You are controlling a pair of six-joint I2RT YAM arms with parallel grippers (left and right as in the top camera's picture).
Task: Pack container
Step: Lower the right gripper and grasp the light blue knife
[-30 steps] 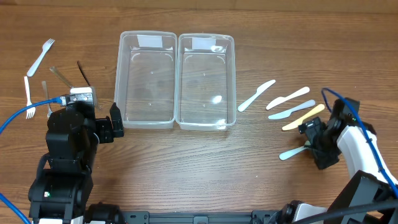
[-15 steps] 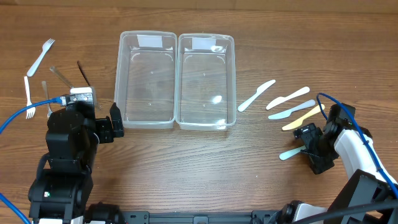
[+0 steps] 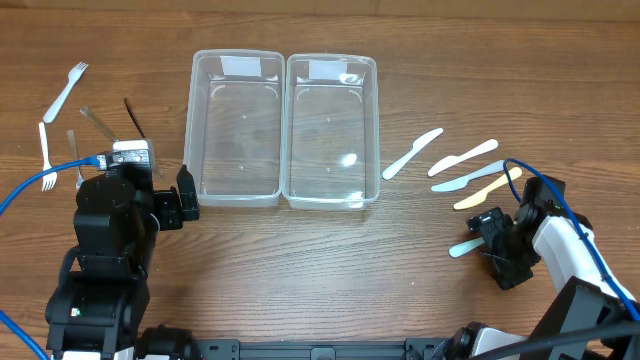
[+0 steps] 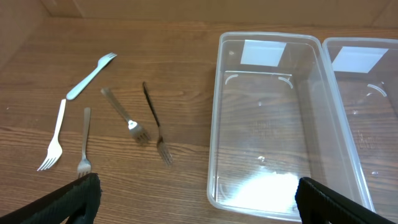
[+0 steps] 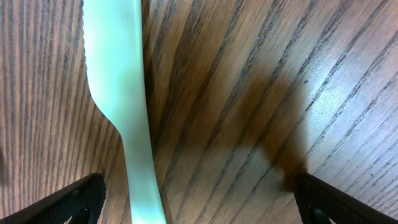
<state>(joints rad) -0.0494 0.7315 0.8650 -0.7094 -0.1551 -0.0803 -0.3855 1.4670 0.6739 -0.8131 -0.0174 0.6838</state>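
"While the right gripper (image 3: 495,243) hangs so low over the pale blue knife (image 3: 466,246), does it hold it?"

"No. In the wrist view its jaws stand wide apart, and the knife lies flat on the table (image 3: 300,260) between them, nearer to one finger than to the other. Nothing is gripped. I think it straddles the handle so that closing will pinch it across the narrow side."

"And the left gripper (image 4: 198,208)?"

"Also wide open and empty, near the left side wall of the left container (image 3: 235,140) and looking into it. The forks (image 4: 130,121) lie scattered beside that container, on the left arm's side."

"Why two boxes?"

"My guess is that forks go in the left container and knives in the right container (image 3: 330,140), because each kind lies on its own side. Both boxes are empty, so the packing is only at the start. The other knives (image 3: 463,157) lie in a loose row further right, apart from the containers."

"Any risk?"

"A thin, flat knife may slip when the fingers close."
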